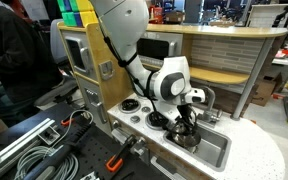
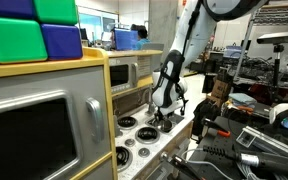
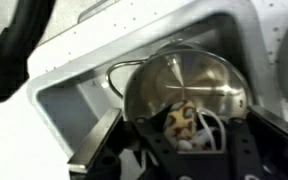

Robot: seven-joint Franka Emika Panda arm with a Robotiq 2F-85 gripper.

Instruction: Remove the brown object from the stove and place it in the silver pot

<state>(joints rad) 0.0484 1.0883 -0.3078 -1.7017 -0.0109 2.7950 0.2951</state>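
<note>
Brown object (image 3: 184, 122) hanging over the silver pot (image 3: 189, 82)
End effector (image 3: 189, 140) is clamping it; releasing off-centre risks it bouncing into the sink (image 3: 74, 110).

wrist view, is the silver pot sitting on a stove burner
No, the silver pot sits inside the grey sink basin, with the brown object over it.

Gripper (image 1: 187, 128) low — over sink (image 1: 216, 152).

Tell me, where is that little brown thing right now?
In the wrist view the brown thing sits between the gripper fingers, right above the open silver pot, which rests in the grey sink.
</note>
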